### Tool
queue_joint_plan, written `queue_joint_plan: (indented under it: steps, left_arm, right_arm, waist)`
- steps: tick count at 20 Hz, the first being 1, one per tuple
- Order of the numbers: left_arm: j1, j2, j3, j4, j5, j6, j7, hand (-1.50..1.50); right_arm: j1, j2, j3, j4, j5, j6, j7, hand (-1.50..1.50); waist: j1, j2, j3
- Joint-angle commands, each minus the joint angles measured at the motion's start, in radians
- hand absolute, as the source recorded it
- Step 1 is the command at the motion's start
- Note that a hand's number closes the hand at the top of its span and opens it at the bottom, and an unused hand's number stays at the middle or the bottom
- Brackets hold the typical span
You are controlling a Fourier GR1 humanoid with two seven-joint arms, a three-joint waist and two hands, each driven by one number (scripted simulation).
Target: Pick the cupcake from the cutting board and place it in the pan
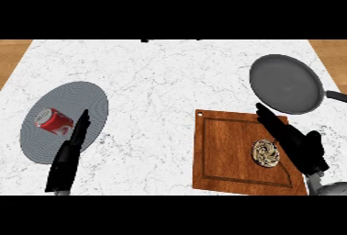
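Head view, hidden or cut off: I see the pan's handle (pixel 337 96) running off the right edge, so its end is lost to me. The right forearm leaves at the lower right corner. Part of the cutting board's right side sits under the right hand.

Head view, hard to make out: the cupcake's top reads to me only as a swirl of cream and brown; I cannot tell its wrapper.

Cupcake (pixel 265 153): small and round, lying on the cutting board toward its right side, just beside the right hand; I cannot tell whether they touch.

Cutting board (pixel 224 156): reddish brown wood, rectangular, with a groove running inside its border, slightly skewed on the counter.

Pan (pixel 285 83): dark grey, round, smooth, nothing in it, beyond the board's far right corner.

Right hand (pixel 291 137): black, fingers stretched out straight toward the pan, holding nothing, over the board's right edge.

Left hand (pixel 71 153): black, fingers straight and together, holding nothing, fingertips over the plate's right side.

Plate (pixel 81 98): grey, round, finely ringed.

Can (pixel 53 121): red with a silver end, standing upright on the plate.

Counter (pixel 163 78): white marble with grey veins.
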Motion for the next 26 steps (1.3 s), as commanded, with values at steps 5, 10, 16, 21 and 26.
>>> queue_joint_plan:
  steps: [5,10,16,21,26]
  left_arm:
    - [-0.201,0.059,0.006,-0.097,0.019,-0.131,0.200,0.00]
    - [-0.186,0.059,0.011,-0.078,0.099,-0.207,0.211,0.00]
    - [-0.240,0.035,0.100,-0.052,0.096,-0.282,0.256,0.00]
    - [-0.225,0.012,0.051,-0.069,0.069,-0.232,0.261,0.00]
    - [-0.247,0.015,0.045,-0.058,0.047,-0.245,0.265,0.00]
  right_arm:
    - [-0.237,-0.029,-0.198,0.330,-0.094,0.072,0.039,-1.50]
    - [-0.126,-0.149,-0.079,0.347,0.341,-0.180,-0.092,1.50]
    - [-0.030,-0.101,-0.170,0.374,0.301,-0.117,-0.242,-1.50]
    - [-0.064,-0.246,-0.043,0.285,0.406,-0.001,-0.028,-1.50]
    - [-0.222,-0.297,0.056,0.177,0.453,0.184,0.276,-1.50]
  waist:
    - [0.051,0.030,-0.030]
    - [0.033,0.027,-0.031]
    - [0.028,0.021,-0.033]
    - [0.030,0.021,-0.034]
    - [0.045,0.021,-0.036]
